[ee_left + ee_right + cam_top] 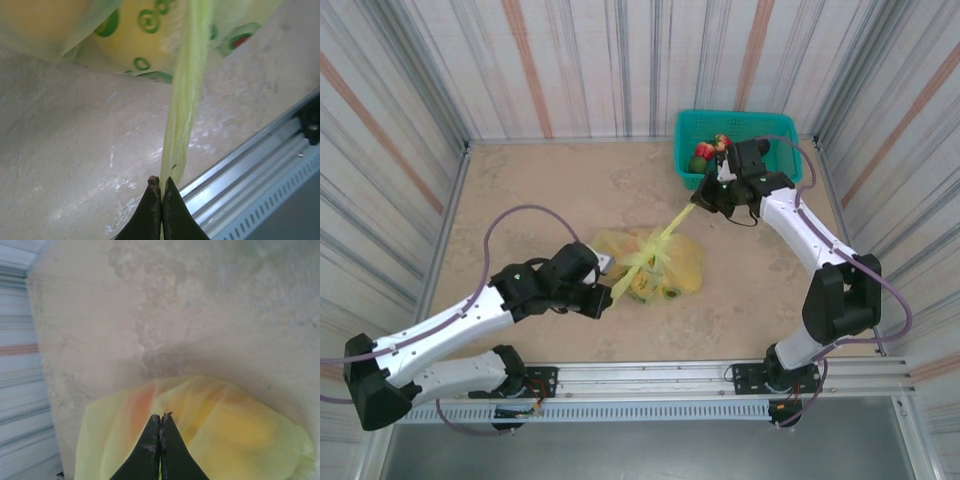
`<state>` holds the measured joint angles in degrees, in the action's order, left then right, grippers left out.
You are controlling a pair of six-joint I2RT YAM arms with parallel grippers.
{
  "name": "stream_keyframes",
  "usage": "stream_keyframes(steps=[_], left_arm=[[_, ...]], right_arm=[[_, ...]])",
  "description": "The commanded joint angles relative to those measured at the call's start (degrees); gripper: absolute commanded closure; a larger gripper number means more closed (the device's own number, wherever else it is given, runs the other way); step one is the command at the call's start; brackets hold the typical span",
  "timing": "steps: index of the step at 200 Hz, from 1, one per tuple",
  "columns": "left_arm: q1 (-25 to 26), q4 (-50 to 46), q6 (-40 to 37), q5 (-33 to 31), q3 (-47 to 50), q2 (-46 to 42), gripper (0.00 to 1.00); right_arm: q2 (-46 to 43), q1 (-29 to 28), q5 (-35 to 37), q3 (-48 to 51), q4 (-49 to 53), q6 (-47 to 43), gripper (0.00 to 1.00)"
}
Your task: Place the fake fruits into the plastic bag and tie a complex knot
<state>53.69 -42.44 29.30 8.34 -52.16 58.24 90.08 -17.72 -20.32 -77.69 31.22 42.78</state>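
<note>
Nearby, teal basket point(790, 126), fruits point(719, 143) inside.

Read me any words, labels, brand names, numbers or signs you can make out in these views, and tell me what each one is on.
No readable text in any view.
plastic bag: printed green rings and avocado-like shapes, pictures only, no letters or numbers.
teal basket and front rail: no marking that can be read; anything printed there is too small to tell.
</note>
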Motion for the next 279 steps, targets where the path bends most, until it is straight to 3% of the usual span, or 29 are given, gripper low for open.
stream_keyframes(steps=[1, 9, 17, 24, 34, 53, 56, 57, 58, 62, 79, 93, 116, 132, 149, 167, 193, 219, 242, 260, 279], left_arm=[[0.74, 1.22, -8.85, 3.91, -6.36, 0.09, 1.0], [0.77, 1.48, -10.03, 4.33, -7.44, 0.44, 1.0], [0.78, 1.48, -10.9, 4.59, -7.94, 1.06, 0.98], [0.78, 1.04, -11.55, 4.75, -8.35, 1.67, 0.8], [0.76, -0.16, -12.0, 3.84, -9.09, 2.38, 0.55], [0.7, -2.33, -13.26, -1.59, -11.48, 2.02, 0.27], [0.58, -2.38, -13.48, -2.78, -11.89, 1.79, 0.2], [0.51, -2.43, -13.57, -3.14, -11.99, 1.66, 0.16], [0.48, -2.41, -13.7, -3.46, -12.17, 1.55, 0.09], [0.29, -2.65, -14.01, -5.31, -12.84, 1.19, 0.02], [-0.29, -5.0, -13.49, -19.3, -17.78, 1.18, 0.01], [-0.41, -3.9, -14.94, -29.64, -21.08, 2.3, 0.01], [-0.39, 3.13, -22.11, -44.77, -22.81, 4.73, 0.01], [-1.44, 16.51, -32.17, -51.99, -17.75, 4.96, 0.01], [-7.13, 31.0, -43.35, -45.6, -9.47, 4.78, 0.01], [-15.78, 42.62, -46.59, -34.6, -0.67, 5.01, 0.01], [-27.65, 52.11, -47.43, -18.54, 9.38, 3.49, 0.01], [-36.12, 53.87, -47.8, -18.12, 14.8, 5.23, 0.01], [-42.76, 57.94, -44.45, -12.19, 20.18, 7.03, 0.01], [-44.71, 65.85, -38.98, -12.21, 25.34, 8.55, 0.01], [-44.75, 72.94, -38.84, -12.5, 27.79, 12.32, 0.01]], right_arm=[[-1.22, -0.72, 5.6, -2.68, 0.15, -2.94, 0.95], [-1.31, -0.73, 5.81, -3.09, 0.52, -3.41, 0.86], [-1.36, -0.88, 6.22, -3.74, 1.44, -4.44, 0.65], [-1.33, -0.99, 6.66, -4.56, 2.62, -5.82, 0.5], [-1.69, -1.32, 7.57, -5.69, 4.25, -7.84, 0.4], [-4.4, -1.89, 11.45, -6.66, 6.21, -11.01, 0.26], [-5.04, -2.15, 12.03, -6.78, 6.47, -11.96, 0.2], [-5.2, -2.32, 12.35, -6.82, 6.56, -11.96, 0.07], [-5.41, -2.54, 12.86, -6.88, 6.66, -12.34, 0.03], [-6.14, -3.39, 14.82, -7.2, 7.09, -14.12, 0.0], [-9.2, -10.05, 28.63, -7.81, 7.16, -24.01, 0.01], [-12.15, -12.1, 35.56, -5.83, 4.6, -25.2, 0.01], [-17.34, -10.93, 38.71, 0.13, -0.51, -23.52, 0.01], [-22.14, -9.19, 36.52, 8.88, -9.91, -29.7, 0.01], [-28.01, -6.67, 28.1, 21.85, -24.69, -39.22, 0.01], [-31.43, -5.71, 16.92, 32.01, -40.22, -47.27, 0.01], [-28.48, -4.54, 21.65, 34.46, -41.11, -50.63, 0.01], [-27.64, 0.38, 23.69, 41.09, -45.3, -49.88, 0.01], [-26.4, 5.12, 26.08, 47.05, -47.89, -48.11, 0.01], [-25.46, 9.32, 26.15, 51.44, -51.68, -45.68, 0.01], [-22.14, 14.38, 26.19, 56.24, -59.81, -40.8, 0.01]])
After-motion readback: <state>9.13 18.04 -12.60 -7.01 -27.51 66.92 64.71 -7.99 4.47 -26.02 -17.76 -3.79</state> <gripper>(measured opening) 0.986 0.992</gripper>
